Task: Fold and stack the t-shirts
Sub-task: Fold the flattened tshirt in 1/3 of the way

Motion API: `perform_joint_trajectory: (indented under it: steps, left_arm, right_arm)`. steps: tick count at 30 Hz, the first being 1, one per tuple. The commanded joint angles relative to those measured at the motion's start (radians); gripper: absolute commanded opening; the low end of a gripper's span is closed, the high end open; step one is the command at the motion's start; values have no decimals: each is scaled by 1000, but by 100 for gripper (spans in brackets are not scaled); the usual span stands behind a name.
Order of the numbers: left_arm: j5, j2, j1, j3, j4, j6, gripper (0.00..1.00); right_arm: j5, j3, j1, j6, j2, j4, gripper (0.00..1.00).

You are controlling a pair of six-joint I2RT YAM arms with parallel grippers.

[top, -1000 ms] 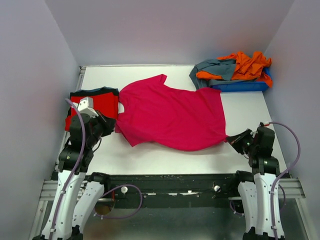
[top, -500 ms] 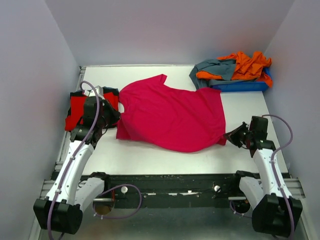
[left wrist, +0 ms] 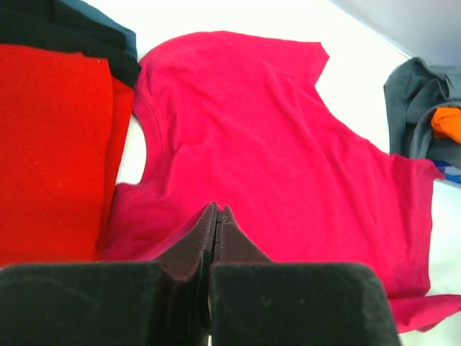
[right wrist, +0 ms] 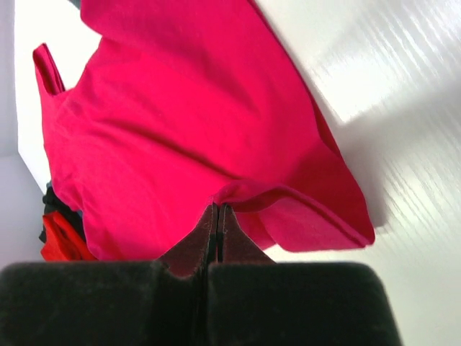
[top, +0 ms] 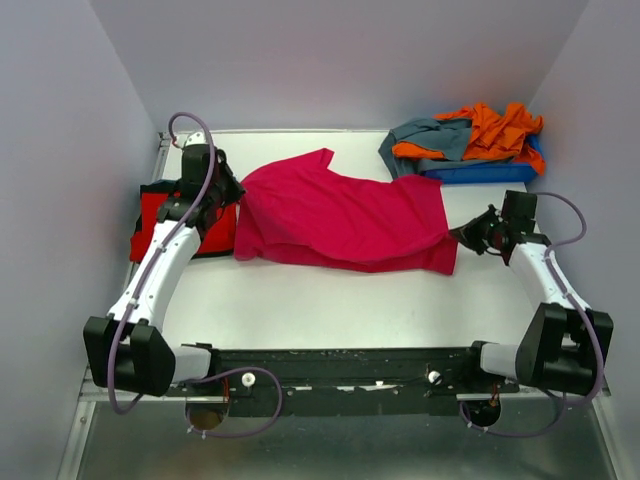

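The magenta-pink t-shirt [top: 340, 212] lies spread across the middle of the table, its near edge lifted and doubled toward the back. My left gripper [top: 232, 197] is shut on its left edge near the collar; the left wrist view shows the jaws [left wrist: 217, 209] pressed together over the cloth [left wrist: 274, 137]. My right gripper [top: 463, 236] is shut on a pinch of its right hem [right wrist: 217, 207], the cloth [right wrist: 180, 108] hanging from it. A folded bright red t-shirt [top: 215, 228] lies on a dark garment at the left, under my left arm.
A blue tray [top: 480, 172] at the back right holds crumpled orange [top: 495, 128] and grey-teal [top: 435, 135] shirts. The grey-teal shirt [left wrist: 418, 101] shows in the left wrist view too. Purple walls close in the table on three sides.
Both arms have reached away from the near edge toward the back, carrying the magenta shirt's near edge with them. The shirt now covers less depth of the table.
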Motion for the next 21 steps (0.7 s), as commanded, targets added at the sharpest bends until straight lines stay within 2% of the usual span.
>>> perform_joint_trajectory:
  steps: [1, 13, 21]
  left_arm:
    - [-67, 76, -3, 96, 36, 11, 0]
    - [-92, 359, 6, 304, 14, 44, 0]
    - [-69, 426, 11, 351, 20, 40, 0]
  right_arm:
    - [-27, 64, -4, 17, 103, 70, 1]
    - [-39, 210, -4, 18, 318, 103, 1]
    - [-42, 294, -4, 27, 411, 90, 1]
